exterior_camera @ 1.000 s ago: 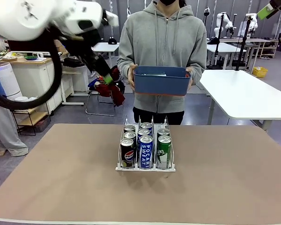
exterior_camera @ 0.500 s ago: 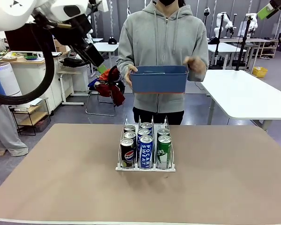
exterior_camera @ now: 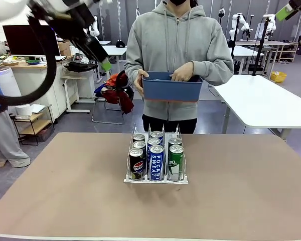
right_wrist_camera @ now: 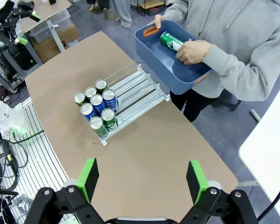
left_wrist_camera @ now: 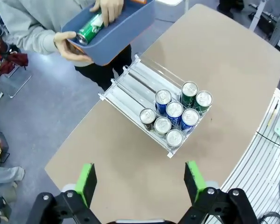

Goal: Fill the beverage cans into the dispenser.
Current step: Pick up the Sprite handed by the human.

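The dispenser [exterior_camera: 155, 179] stands mid-table with several beverage cans [exterior_camera: 156, 161] upright at its near end: black, blue-and-white and green ones. Its far lanes [left_wrist_camera: 130, 88] are bare. Across the table a person holds a blue bin [exterior_camera: 171, 89] and has one hand [right_wrist_camera: 193, 50] on a green can [right_wrist_camera: 170, 41] lying inside it. My left gripper [left_wrist_camera: 140, 182] hangs open high over the table's left side, nothing between its fingers. My right gripper [right_wrist_camera: 142, 179] is also open and high above, empty. In the front view the left gripper [exterior_camera: 103, 61] is at the upper left.
The brown tabletop [exterior_camera: 251, 191] is bare around the dispenser. A white table [exterior_camera: 263, 100] stands behind on the right, with desks and a chair with clothes [exterior_camera: 115, 95] behind on the left. A green pad of the right gripper's finger [exterior_camera: 284, 13] shows at the top right.
My left arm has risen and drawn back towards the upper left. The person's hand has left the bin's side and reached into the bin.
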Tool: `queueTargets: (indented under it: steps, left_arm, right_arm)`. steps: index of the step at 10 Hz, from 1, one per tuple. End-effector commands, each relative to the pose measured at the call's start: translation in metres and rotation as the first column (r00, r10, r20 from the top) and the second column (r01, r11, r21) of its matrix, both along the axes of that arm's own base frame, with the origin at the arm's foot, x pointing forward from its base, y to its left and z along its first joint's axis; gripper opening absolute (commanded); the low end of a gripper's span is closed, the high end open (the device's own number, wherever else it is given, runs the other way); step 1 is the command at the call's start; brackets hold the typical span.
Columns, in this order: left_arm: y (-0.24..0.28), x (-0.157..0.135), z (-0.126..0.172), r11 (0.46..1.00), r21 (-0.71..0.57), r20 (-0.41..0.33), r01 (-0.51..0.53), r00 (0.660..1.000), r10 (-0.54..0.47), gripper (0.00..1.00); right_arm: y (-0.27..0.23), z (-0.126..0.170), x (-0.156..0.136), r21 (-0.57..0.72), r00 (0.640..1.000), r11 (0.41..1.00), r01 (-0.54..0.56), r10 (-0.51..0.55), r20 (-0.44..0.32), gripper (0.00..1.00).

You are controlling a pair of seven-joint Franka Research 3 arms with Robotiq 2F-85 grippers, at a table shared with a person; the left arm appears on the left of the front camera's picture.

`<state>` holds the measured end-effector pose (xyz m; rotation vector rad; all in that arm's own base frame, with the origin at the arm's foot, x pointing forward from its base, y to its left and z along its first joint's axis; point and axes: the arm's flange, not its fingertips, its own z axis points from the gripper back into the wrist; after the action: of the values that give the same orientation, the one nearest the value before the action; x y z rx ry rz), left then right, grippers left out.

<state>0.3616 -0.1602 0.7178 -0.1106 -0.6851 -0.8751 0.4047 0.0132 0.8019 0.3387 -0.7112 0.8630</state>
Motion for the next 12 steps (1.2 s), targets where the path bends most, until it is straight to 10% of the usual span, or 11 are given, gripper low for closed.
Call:
queueTargets:
  steps: [1, 12]
  left_arm:
    - [0.009, -0.008, 0.028, 0.997, -0.040, -0.020, 0.070, 0.997, -0.071, 1.00]
    - [0.026, -0.018, 0.070, 0.995, -0.059, 0.033, 0.083, 0.996, -0.081, 1.00]
  right_arm:
    - [0.000, -0.001, -0.001, 0.002, 1.000, 1.000, 0.002, -0.002, -0.004, 1.00]
    - [0.000, -0.001, -0.001, 0.002, 1.000, 1.000, 0.002, -0.002, -0.004, 1.00]
